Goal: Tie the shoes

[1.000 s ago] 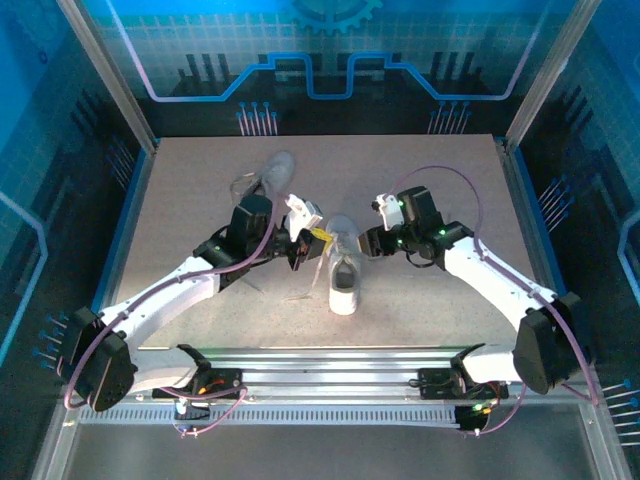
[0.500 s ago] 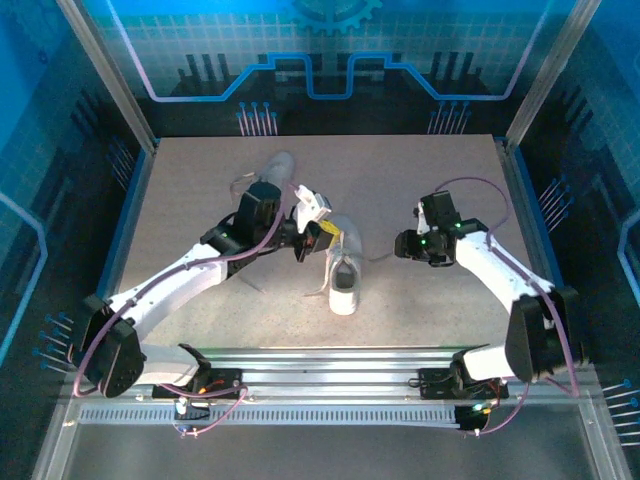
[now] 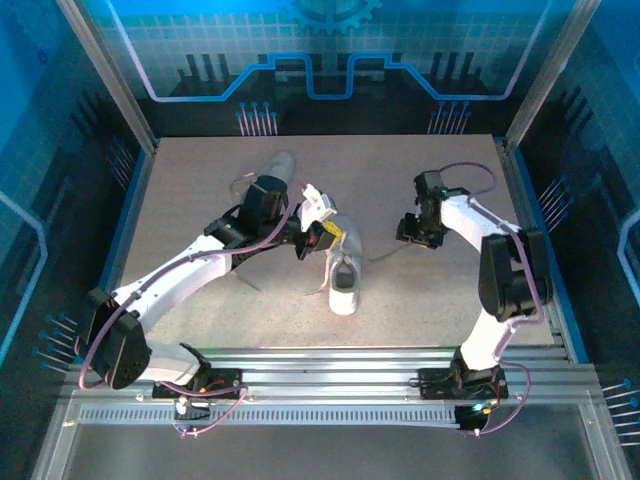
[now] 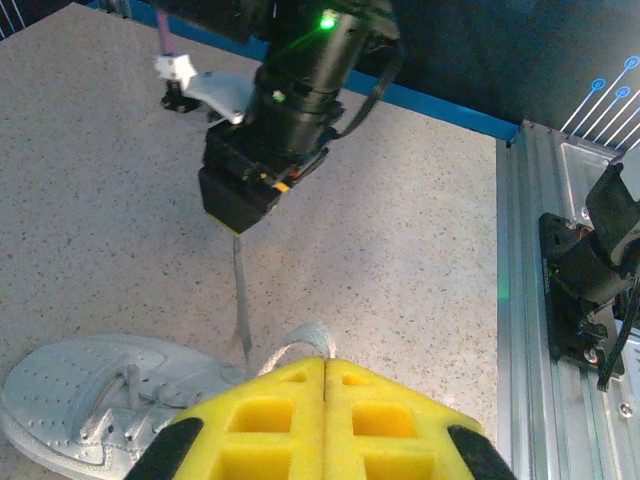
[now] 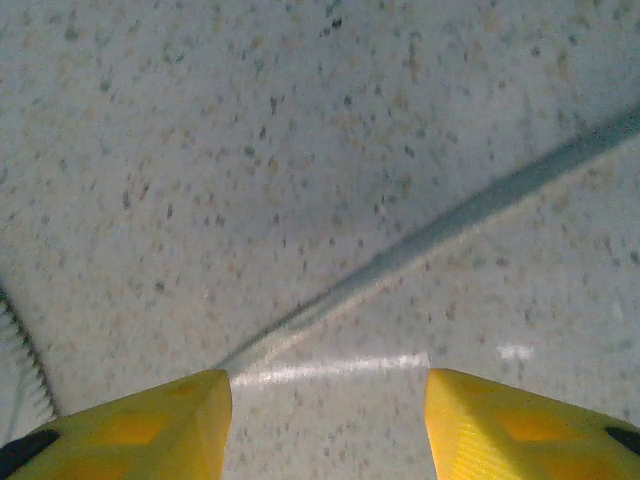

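While my left end effector (image 4: 325, 372) is pinched shut on the lace loop (image 4: 297, 345) of the near shoe (image 3: 345, 282) (mid-desk (image 3: 430, 300)), my right end effector (image 5: 328, 388) hangs wide over the free lace (image 5: 430, 232). Step, as I judge it: gathering both ends. Next: drop, close on it, then cross.

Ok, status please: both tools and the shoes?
Left tool shut, pinching a lace loop over the near shoe. Right tool open above the other lace end on the table. Second shoe lies behind the left arm.
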Tool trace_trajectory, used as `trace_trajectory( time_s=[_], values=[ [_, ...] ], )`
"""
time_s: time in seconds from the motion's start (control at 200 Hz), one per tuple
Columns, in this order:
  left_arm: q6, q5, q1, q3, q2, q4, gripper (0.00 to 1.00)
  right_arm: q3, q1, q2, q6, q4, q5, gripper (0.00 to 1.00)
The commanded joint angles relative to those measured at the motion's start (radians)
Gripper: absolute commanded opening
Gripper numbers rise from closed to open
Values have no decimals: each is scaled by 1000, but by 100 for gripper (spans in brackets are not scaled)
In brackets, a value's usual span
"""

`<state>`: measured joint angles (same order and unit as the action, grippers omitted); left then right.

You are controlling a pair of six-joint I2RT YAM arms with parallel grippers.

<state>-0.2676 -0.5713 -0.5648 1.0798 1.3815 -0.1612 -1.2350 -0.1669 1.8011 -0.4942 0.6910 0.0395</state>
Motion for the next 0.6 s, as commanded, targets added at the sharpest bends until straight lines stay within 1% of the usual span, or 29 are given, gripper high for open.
trace_trajectory(
  time_s=[0.0, 0.11, 0.24, 0.32, 0.39, 0.43, 0.51, 0.595],
  values=[
    [-44, -22, 6, 38, 21, -31, 0, -84, 10, 94, -1, 116, 68, 53],
    [-48, -20, 8, 37, 26, -31, 0, -149, 9, 183, 23, 205, 110, 53],
    [-53, -22, 15, 28, 32, -24, 0, -210, 6, 272, 61, 285, 99, 47],
    [-53, -26, 22, 23, 36, -25, 0, -220, -3, 293, 76, 294, 91, 36],
    [-53, -31, 29, 16, 34, -25, 0, -223, -14, 289, 93, 277, 88, 20],
    [-55, -32, 34, 8, 31, -24, 0, -225, -22, 277, 106, 263, 90, 13],
    [-55, -35, 39, -8, 16, -23, 0, -251, -38, 246, 138, 242, 77, 4],
    [-53, -36, 40, -31, -10, -19, 0, -299, -62, 197, 161, 223, 57, 0]
  ],
)
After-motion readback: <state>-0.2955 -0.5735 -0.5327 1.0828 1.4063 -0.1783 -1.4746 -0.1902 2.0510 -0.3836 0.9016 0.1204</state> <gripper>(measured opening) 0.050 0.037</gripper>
